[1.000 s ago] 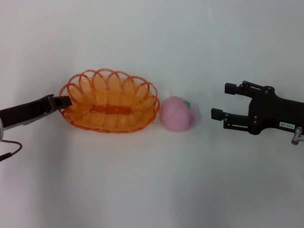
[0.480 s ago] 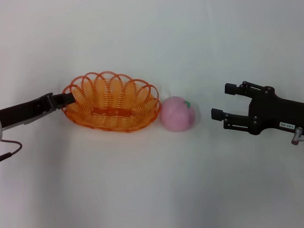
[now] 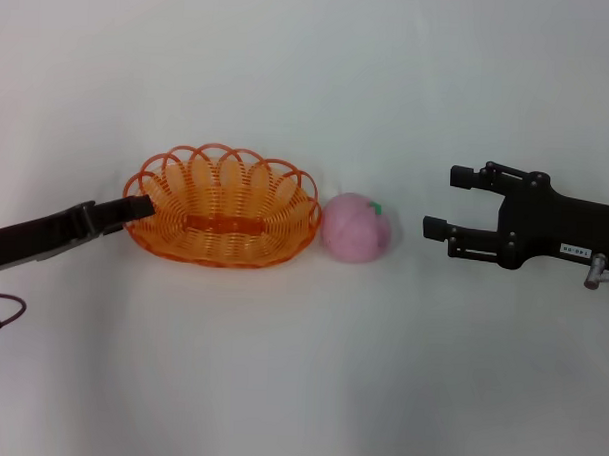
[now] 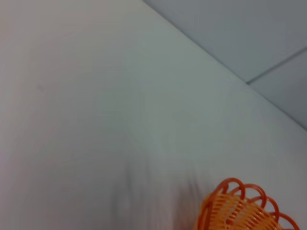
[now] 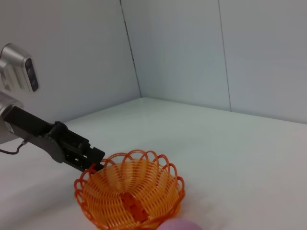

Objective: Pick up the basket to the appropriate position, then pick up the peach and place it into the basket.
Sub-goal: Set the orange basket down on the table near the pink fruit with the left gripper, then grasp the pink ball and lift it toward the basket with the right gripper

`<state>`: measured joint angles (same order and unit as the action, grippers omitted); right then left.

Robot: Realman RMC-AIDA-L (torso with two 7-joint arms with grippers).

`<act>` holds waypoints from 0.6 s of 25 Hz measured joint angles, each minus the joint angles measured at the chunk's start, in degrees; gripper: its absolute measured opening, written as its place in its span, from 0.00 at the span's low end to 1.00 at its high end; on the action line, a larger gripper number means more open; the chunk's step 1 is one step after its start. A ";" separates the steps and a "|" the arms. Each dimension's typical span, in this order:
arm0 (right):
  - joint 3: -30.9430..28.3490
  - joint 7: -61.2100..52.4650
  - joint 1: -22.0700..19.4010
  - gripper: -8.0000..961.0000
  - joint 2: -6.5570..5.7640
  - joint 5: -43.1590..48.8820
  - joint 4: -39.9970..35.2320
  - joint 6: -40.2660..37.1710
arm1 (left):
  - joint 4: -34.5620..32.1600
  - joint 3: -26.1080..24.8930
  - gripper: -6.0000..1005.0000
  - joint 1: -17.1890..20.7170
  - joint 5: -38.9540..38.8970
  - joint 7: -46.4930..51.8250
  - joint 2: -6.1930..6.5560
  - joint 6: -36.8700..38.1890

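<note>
At the basket's (image 3: 222, 207) left rim, your left gripper (image 3: 137, 204) is letting go of a wire loop; this is the basket-positioning step. The peach (image 3: 357, 228) sits touching the basket's right end. Your right gripper (image 3: 437, 203) waits beyond it, fingers spread. Next, finish the release. The arm's white label is unreadable.

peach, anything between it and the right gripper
Nothing visible. The right gripper is open and faces the peach across bare table. The basket sits on the peach's other side, with the left gripper at its rim.
</note>
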<state>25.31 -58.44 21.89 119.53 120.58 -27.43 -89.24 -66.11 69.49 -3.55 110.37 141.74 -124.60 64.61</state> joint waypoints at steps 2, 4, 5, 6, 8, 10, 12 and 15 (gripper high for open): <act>0.00 0.00 0.00 0.89 -0.05 0.00 0.00 -0.07 | -0.02 -1.17 0.42 -0.69 1.38 -0.53 0.11 1.82; 0.01 -0.01 0.00 0.89 -0.08 0.00 0.01 -0.12 | -0.14 -2.96 0.52 -1.45 2.18 -1.97 0.26 4.11; 0.05 -0.03 0.00 0.89 -0.09 0.00 0.01 -0.17 | -0.05 -3.88 0.59 -1.79 2.21 -2.79 0.34 5.14; 0.14 -0.11 0.00 0.89 -0.12 0.00 0.00 -0.20 | 0.10 -4.63 0.67 -2.06 2.22 -3.26 0.40 5.80; 0.33 -0.16 0.00 0.89 -0.17 0.02 -0.08 -0.25 | 1.06 -8.02 0.75 -2.99 2.28 -5.34 0.61 7.88; 0.41 -0.13 0.00 0.89 -0.17 0.11 -0.11 -0.30 | 1.77 -11.67 0.83 -3.85 2.31 -8.56 0.69 9.59; 0.47 -0.08 0.00 0.89 -0.17 0.15 -0.11 -0.31 | 2.15 -14.87 0.87 -4.54 2.31 -12.18 0.86 11.32; 0.50 -0.09 0.00 0.89 -0.18 0.18 -0.15 -0.33 | 2.58 -18.78 0.87 -6.04 2.18 -19.05 1.31 15.72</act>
<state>25.81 -58.53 21.89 119.35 120.76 -27.58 -89.56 -63.53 50.72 -9.59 112.55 122.69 -123.28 80.32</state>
